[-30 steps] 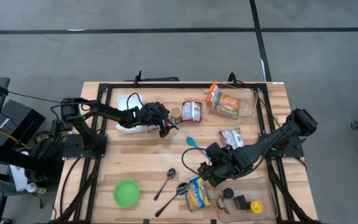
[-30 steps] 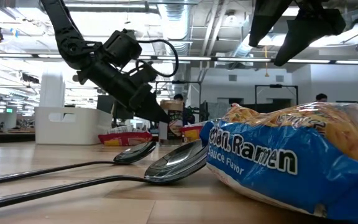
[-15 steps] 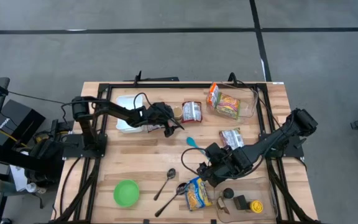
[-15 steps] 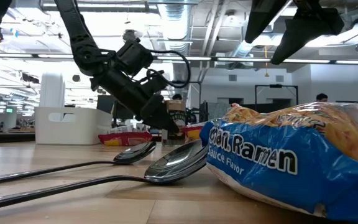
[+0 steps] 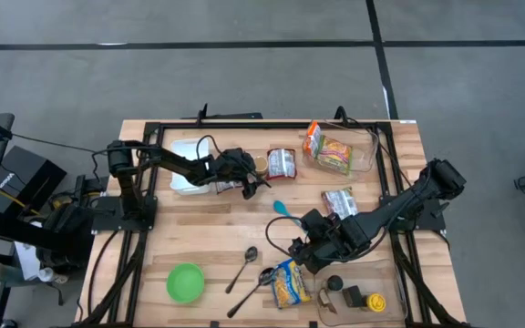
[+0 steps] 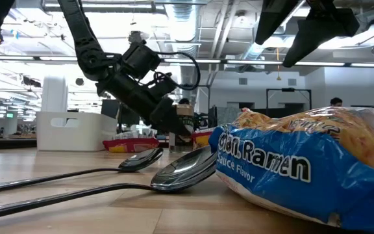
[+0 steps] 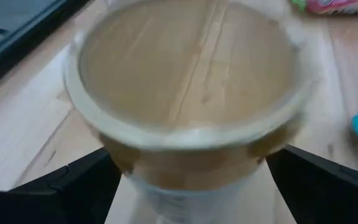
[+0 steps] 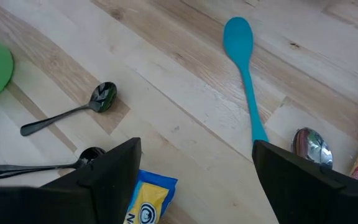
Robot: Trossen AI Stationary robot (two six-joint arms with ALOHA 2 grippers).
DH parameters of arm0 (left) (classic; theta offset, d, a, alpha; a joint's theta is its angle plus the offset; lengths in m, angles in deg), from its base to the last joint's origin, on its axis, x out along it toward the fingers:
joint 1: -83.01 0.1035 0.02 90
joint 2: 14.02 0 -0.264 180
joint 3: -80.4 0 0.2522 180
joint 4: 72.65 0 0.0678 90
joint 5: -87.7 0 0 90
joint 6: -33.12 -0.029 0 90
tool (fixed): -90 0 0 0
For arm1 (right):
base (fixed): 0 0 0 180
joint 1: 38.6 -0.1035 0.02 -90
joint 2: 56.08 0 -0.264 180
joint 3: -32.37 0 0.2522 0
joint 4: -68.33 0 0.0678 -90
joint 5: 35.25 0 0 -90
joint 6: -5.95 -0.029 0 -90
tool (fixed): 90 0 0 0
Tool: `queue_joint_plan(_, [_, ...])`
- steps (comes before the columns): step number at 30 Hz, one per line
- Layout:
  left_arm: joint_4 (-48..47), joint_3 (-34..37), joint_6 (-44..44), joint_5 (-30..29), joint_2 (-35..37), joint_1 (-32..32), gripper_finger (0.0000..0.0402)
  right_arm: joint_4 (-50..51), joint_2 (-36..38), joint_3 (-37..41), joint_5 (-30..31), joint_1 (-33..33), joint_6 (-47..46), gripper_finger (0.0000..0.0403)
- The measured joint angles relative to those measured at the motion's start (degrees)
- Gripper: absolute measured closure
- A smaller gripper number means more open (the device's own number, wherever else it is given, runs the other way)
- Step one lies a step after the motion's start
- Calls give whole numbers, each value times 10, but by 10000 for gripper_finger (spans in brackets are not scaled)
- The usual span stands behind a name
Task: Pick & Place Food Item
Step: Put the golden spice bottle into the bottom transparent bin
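Presently, the left tool (image 5: pixel 248 179) is spread wide around a small tan-lidded cup (image 5: pixel 257 165), which stands upright on the counter (image 5: pixel 217 228) between a white tray (image 5: pixel 185 153) and a red packet (image 5: pixel 282 163). The cup sits between the fingers (image 7: pixel 73 183), not yet gripped. If closure is off-centre, the cup could be tipped or pushed toward the red packet. Well away from the cup, the right tool (image 5: pixel 301 251) hangs open above a ramen pack (image 5: pixel 290 283), holding nothing.

Two dark jointed arms, looping black cables, flat black fingers (image 8: pixel 114 171)
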Motion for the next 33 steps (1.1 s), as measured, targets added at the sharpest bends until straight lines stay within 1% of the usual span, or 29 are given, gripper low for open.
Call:
queue_joint_plan(4, [2,0,4,8,-16,-3,25,-7,0,0,0,0,0,101])
queue_joint_plan(9, [4,0,5,9,-18,-5,23,-10,0,0,0,0,0,101])
queue_joint_plan(15, [11,0,6,9,-18,-3,36,-9,0,0,1,0,0,101])
queue_joint_plan(19, [15,0,6,4,-18,-3,52,-9,0,0,2,0,0,101])
queue_joint_plan(27, [15,0,21,2,-18,-3,97,-9,0,0,3,0,0,101])
queue_joint_plan(33, [9,0,21,2,-18,-4,124,-9,0,0,14,0,0,101])
